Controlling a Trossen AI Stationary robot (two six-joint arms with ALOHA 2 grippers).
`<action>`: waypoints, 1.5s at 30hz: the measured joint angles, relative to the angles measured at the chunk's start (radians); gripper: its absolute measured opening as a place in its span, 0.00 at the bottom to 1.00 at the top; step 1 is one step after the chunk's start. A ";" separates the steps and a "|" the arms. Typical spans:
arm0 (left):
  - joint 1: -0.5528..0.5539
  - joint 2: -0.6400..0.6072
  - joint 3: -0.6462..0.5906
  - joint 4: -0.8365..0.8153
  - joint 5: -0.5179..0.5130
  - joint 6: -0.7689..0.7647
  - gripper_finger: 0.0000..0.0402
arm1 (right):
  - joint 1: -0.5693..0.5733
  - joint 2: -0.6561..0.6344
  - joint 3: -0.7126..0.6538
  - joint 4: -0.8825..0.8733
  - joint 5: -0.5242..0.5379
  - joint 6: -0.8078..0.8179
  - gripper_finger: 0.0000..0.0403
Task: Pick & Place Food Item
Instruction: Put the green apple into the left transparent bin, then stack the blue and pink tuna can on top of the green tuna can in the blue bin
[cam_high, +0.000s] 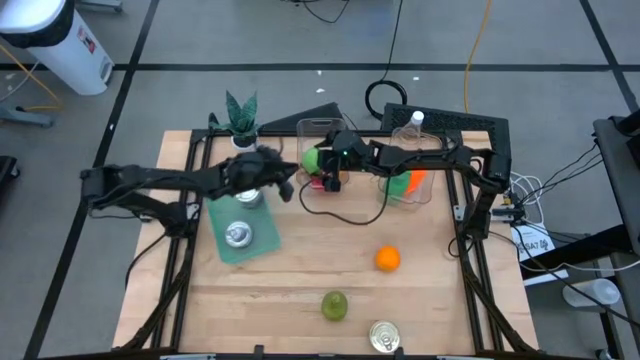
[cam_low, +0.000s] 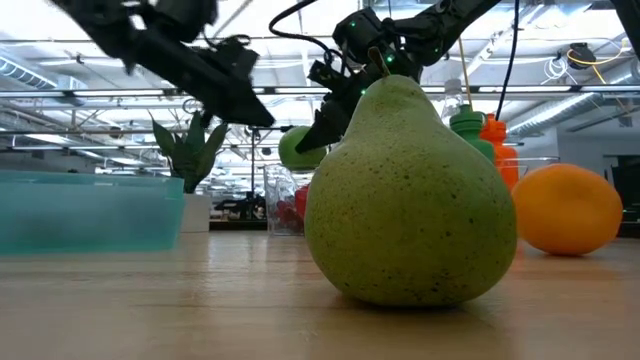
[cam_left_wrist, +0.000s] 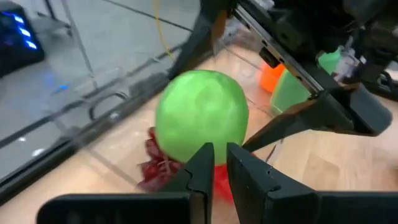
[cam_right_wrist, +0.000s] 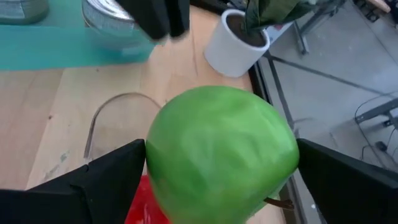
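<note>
A green apple (cam_high: 313, 158) hangs over the left part of a clear box (cam_high: 352, 207) at the table's far middle, with my right gripper (cam_right_wrist: 221, 180) around it. Below the apple, a red item (cam_left_wrist: 160, 168) lies in the box. My left gripper (cam_left_wrist: 219, 155) is shut and points at the apple from the table's left. In the high view the left gripper (cam_high: 288, 186) stands a little short of the apple. A green pear (cam_low: 410, 190) and an orange (cam_low: 572, 210) rest on the near part of the table. My right gripper pinches the green apple by two opposite sides (cam_right_wrist: 155, 162), one finger on each side. The fingers (cam_right_wrist: 112, 177) come from the table's right, slanting a little downward. The apple is lifted clear above the box, tipped so that its stem (cam_right_wrist: 280, 202) points sideways.
A green and an orange bottle (cam_high: 405, 183) stand in another clear box to the right. A teal tray (cam_high: 262, 243) with cans lies at the left, a potted plant (cam_high: 241, 118) behind it. A can (cam_high: 384, 337) stands at the near edge.
</note>
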 joint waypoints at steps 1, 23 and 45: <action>0.010 0.027 0.018 0.000 0.029 0.009 0.12 | 0.000 0.000 0.000 -0.009 0.000 0.004 0.99; 0.034 0.136 0.151 -0.018 0.199 0.139 0.12 | 0.034 -0.017 -0.001 -0.050 0.010 0.071 0.99; -0.261 -0.925 -0.192 -0.471 -0.013 0.187 0.12 | 0.043 -0.894 -0.086 -0.440 -0.416 0.451 0.43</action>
